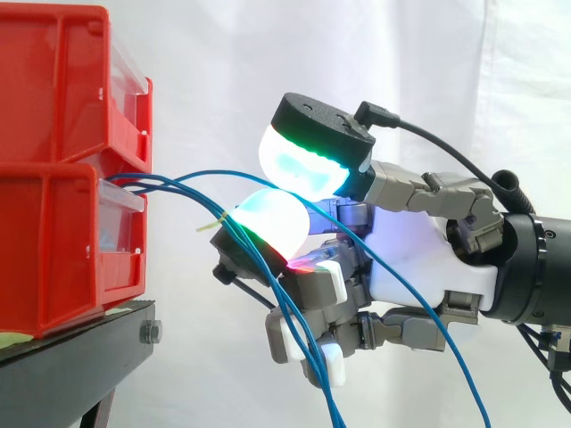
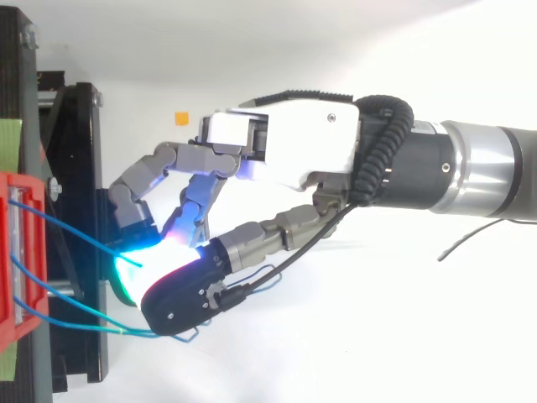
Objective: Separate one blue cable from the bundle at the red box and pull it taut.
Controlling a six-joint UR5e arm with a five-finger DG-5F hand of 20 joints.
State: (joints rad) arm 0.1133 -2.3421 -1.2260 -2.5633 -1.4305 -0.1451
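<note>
Two red bins (image 1: 53, 89) are stacked on a black stand (image 1: 80, 348) at the left. Several thin blue cables come out between them. My hand (image 1: 410, 259) reaches in from the right, with its fingers curled. Two glowing cyan-green fingertips (image 1: 268, 223) press together just off the bins' front. One blue cable (image 1: 192, 174) arcs from the bins into that pinch, then trails down to the right. The other blue cables (image 1: 303, 357) drop steeply past the lower fingers. From above, the pinched cable (image 2: 80, 237) runs from the red bin (image 2: 10, 243) to the fingertips of my hand (image 2: 294, 143).
A short yellowish tie (image 1: 210, 223) sticks out by the lower fingertip. The black stand (image 2: 75, 168) juts out in front of the bins. A small orange square (image 2: 180, 117) lies on the white floor. A white curtain hangs behind.
</note>
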